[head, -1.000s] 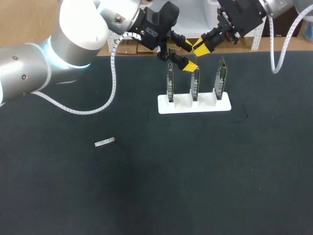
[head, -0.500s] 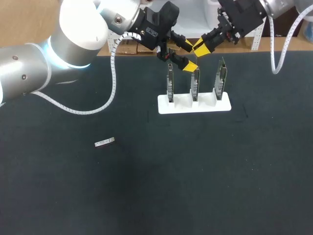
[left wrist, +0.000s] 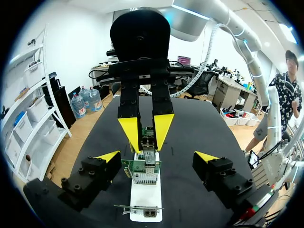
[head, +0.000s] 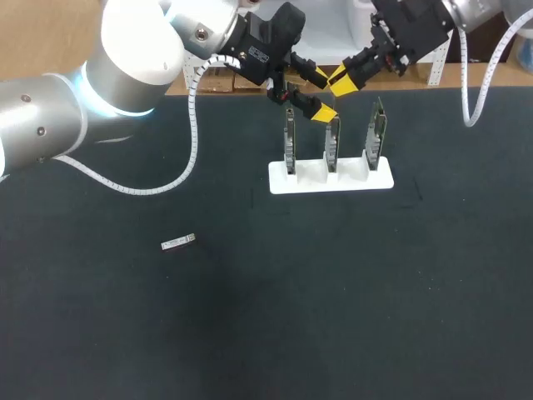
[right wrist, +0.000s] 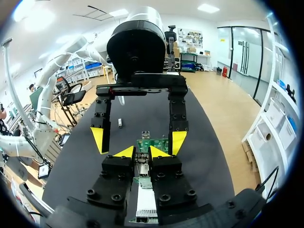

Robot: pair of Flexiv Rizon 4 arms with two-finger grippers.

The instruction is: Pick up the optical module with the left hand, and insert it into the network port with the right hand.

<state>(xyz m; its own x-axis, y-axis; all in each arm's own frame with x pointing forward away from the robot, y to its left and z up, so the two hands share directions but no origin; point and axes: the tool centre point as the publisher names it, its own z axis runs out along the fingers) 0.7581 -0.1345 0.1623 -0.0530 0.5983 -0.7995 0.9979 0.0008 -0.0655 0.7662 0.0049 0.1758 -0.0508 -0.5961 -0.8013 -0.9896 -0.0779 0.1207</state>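
Two arms meet just above white holder [head: 329, 177]: left pincer [head: 319, 95], right pincer [head: 343, 81]. Left wrist: left pincer spread wide, empty. Right pincer clenched on optical module [left wrist: 149, 148], right at network port [left wrist: 145, 175] above holder. Right wrist: module pinched between tips. Handover looks done, seating left.
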